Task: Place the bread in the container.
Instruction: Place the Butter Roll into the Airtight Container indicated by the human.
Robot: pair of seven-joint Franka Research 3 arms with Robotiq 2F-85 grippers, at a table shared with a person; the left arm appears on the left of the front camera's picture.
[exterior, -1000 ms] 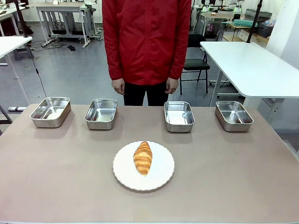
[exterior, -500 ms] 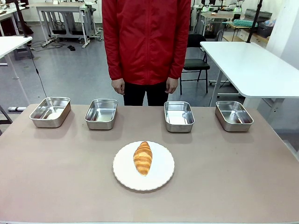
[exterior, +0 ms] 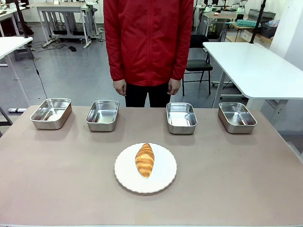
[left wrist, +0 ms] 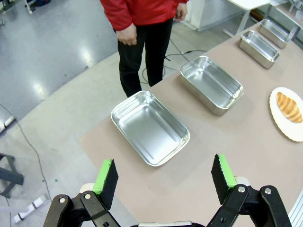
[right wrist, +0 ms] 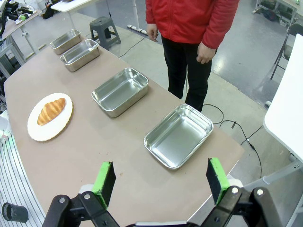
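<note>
The bread (exterior: 145, 160), a golden-brown croissant, lies on a round white plate (exterior: 161, 182) at the table's near middle; it also shows as the bread (left wrist: 289, 107) and the bread (right wrist: 50, 110) in the wrist views. Several alike steel pans stand in a row at the far side: container (exterior: 51, 113), container (exterior: 102, 115), container (exterior: 181, 117), container (exterior: 236, 117), all empty. My left gripper (left wrist: 164, 178) hangs open high above the left end, short of the nearest container (left wrist: 150, 127). My right gripper (right wrist: 161, 180) is open above the right end, near a container (right wrist: 179, 135).
A person in a red jacket (exterior: 148, 40) stands at the far edge, hands (exterior: 120, 87) hanging down. A white side table (exterior: 253, 66) and a chair (exterior: 197, 59) stand beyond at the right. Bare tabletop (exterior: 57, 175) surrounds the plate.
</note>
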